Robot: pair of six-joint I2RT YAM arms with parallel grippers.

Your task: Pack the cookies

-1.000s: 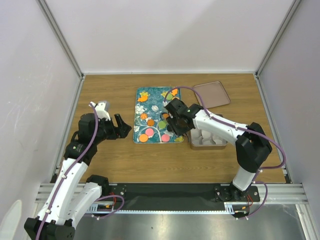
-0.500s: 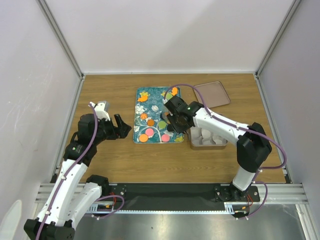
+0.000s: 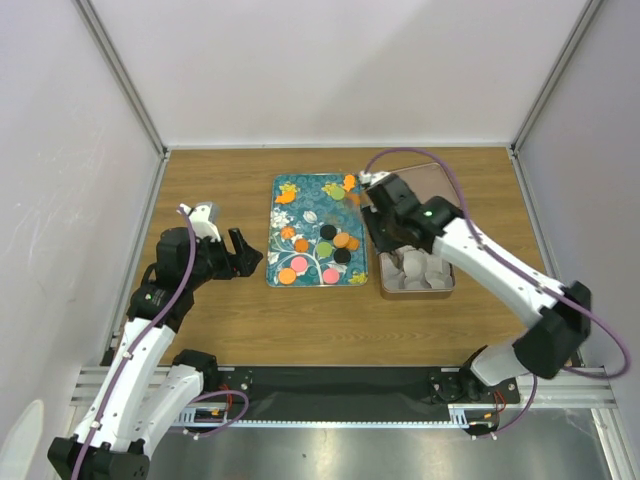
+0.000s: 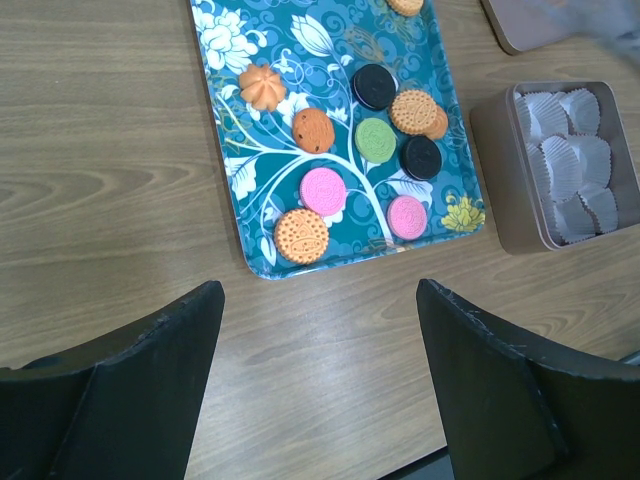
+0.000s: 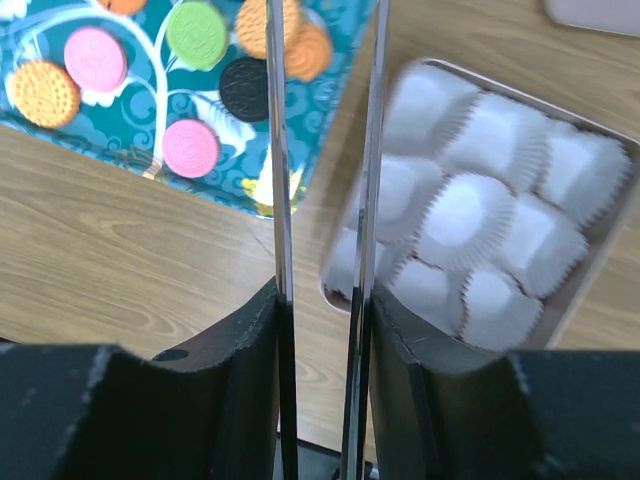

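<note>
Top external view: a wooden table point(image 3: 220, 320) carries a teal tray point(image 3: 305, 190) at centre, with a square metal tin point(image 3: 415, 293) of white paper cups point(image 4: 575, 150) just beside the tray's right edge. The left gripper point(image 4: 320, 290) hangs left of the tray, jaws wide with nothing between them. The right gripper point(image 5: 322, 120) hangs over the tin's left edge, jaws narrow; whether they pinch anything cannot be told. The cookies point(image 4: 322, 190), orange, pink, black and green, lie on the tray, mostly in its near half.
</note>
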